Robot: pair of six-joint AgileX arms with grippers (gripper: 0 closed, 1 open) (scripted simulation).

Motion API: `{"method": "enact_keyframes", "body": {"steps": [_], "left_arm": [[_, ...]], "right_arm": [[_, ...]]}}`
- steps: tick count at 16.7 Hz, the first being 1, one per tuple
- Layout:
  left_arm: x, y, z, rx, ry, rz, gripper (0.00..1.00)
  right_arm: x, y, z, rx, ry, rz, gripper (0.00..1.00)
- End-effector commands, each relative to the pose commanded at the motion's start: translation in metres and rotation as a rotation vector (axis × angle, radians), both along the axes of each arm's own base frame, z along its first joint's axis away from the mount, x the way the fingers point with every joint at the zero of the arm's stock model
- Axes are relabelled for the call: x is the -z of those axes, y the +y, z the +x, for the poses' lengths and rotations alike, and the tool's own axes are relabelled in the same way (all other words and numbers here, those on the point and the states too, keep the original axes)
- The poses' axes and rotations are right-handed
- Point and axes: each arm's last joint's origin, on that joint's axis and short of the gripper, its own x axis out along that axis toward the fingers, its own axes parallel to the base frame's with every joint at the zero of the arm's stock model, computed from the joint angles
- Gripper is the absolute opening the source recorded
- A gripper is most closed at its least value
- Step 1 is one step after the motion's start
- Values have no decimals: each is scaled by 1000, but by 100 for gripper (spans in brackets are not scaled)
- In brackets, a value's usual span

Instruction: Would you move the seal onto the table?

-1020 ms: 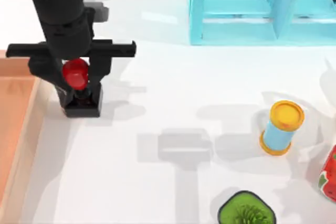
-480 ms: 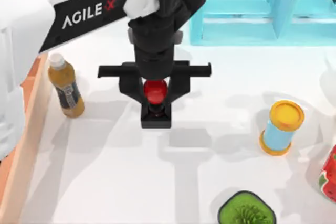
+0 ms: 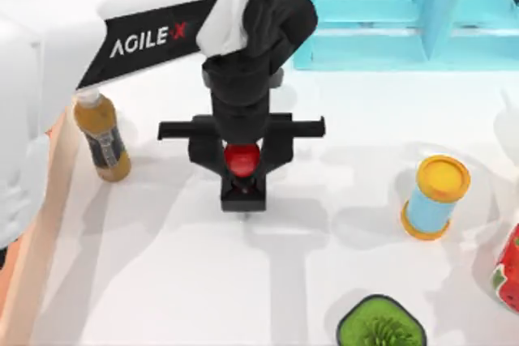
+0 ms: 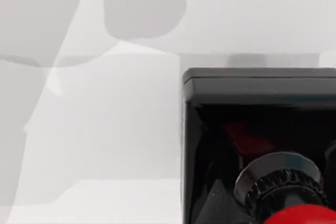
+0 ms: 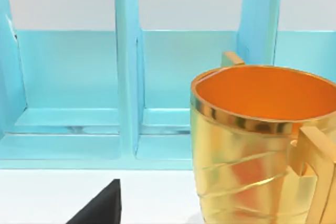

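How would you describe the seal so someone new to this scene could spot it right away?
Start at the white table in the top view and follow the left arm to the left gripper, near the middle. The seal sits between its fingers: a black square block base with a glossy red ball knob, unlike the amber bottle to the left or the yellow-lidded blue can to the right.

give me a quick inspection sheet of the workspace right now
surface: white table, glossy, shadowed.
job's things: seal, red knob over black block, upright in the left pincer over the table's middle; contact with the table not clear.
clutter: amber bottle beside the wooden tray; blue spool with yellow caps; strawberry-print container; green plant; gold mug.
grippers: left pincer shut on the seal; right pincer empty, seen only in its wrist view.
cables: nothing seen.
surroundings: turquoise shelf unit at the back.
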Motion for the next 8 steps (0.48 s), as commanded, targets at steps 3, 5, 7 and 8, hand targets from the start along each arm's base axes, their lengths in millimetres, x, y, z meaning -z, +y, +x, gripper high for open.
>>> {"method": "enact_keyframes", "body": {"steps": [3, 5, 7, 8], "left_arm": [[9, 0, -1, 0, 5, 3, 0], [9, 0, -1, 0, 5, 3, 0], [9, 0, -1, 0, 5, 3, 15], [9, 0, -1, 0, 5, 3, 23]], "right_arm": [[0, 0, 0, 0, 0, 0, 100], [0, 0, 0, 0, 0, 0, 100], [0, 0, 0, 0, 0, 0, 100], [0, 0, 0, 0, 0, 0, 100]]}}
